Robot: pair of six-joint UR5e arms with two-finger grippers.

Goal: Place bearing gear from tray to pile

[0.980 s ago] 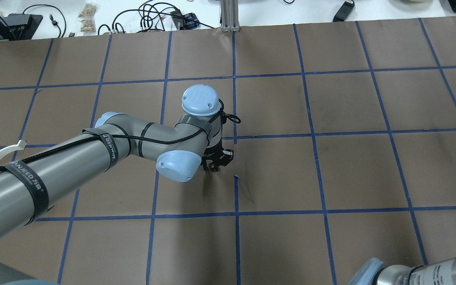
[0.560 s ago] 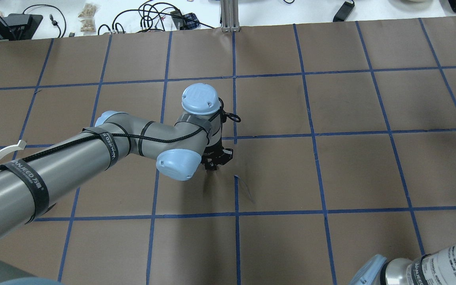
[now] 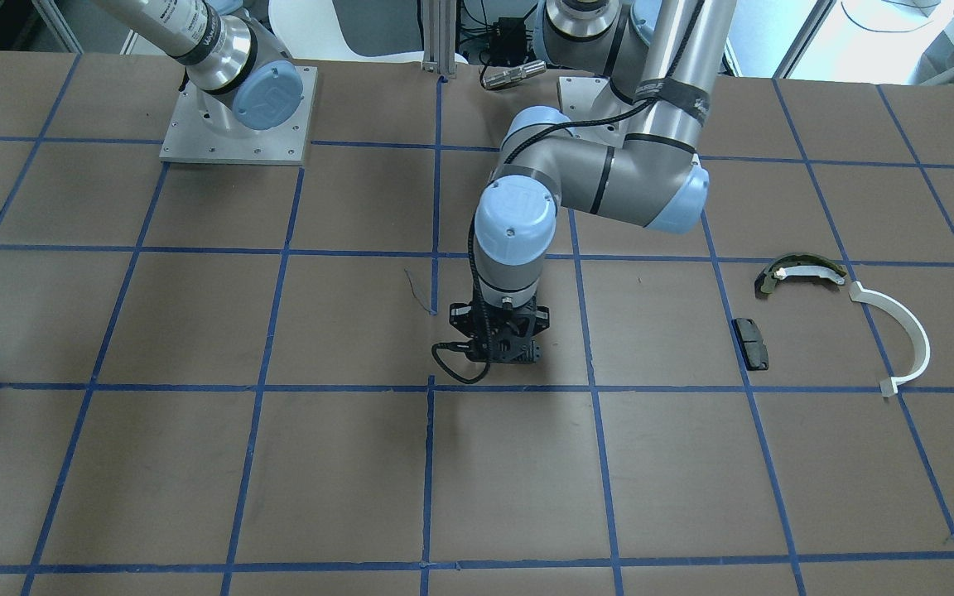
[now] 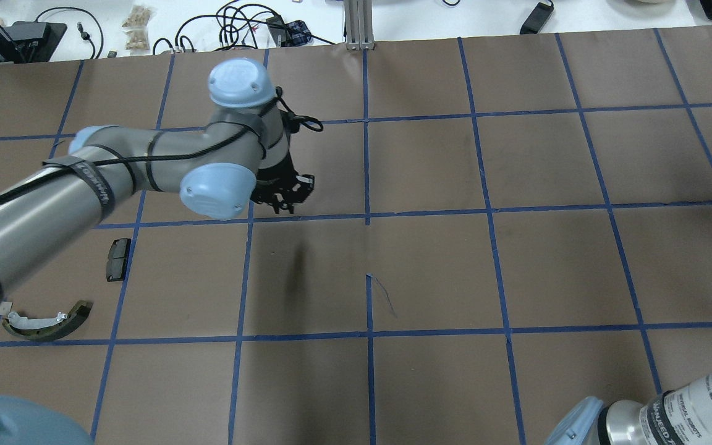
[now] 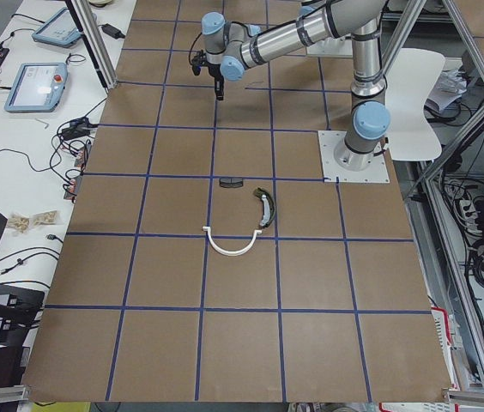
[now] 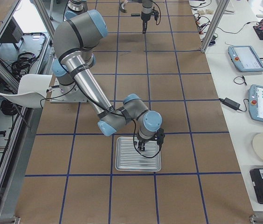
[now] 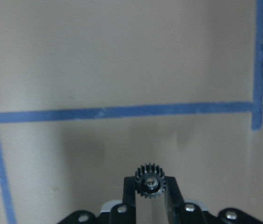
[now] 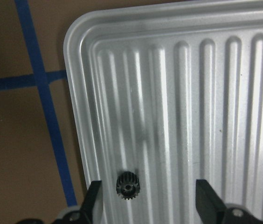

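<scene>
A small black bearing gear (image 7: 150,181) is pinched between the fingers of my left gripper (image 4: 282,206), which hangs shut above the brown paper. To its left lies the pile: a black pad (image 4: 118,258), an olive-and-white shoe (image 4: 47,321) and a white half-ring (image 3: 899,331). My right gripper (image 8: 150,199) is open low over the ribbed metal tray (image 8: 224,93). A second black gear (image 8: 128,185) lies on the tray between its fingers, close to the left one.
Blue tape lines divide the brown table cover (image 4: 430,272) into squares. Cables and boxes (image 4: 238,25) lie past the far edge. Tablets and a plate (image 6: 262,102) sit on the white side table. The right arm's base plate (image 3: 237,116) is bolted down.
In the overhead view my left arm has swung away and to the left, across about one grid square. That uncovered the pad and the shoe. The right arm's elbow shifted slightly.
</scene>
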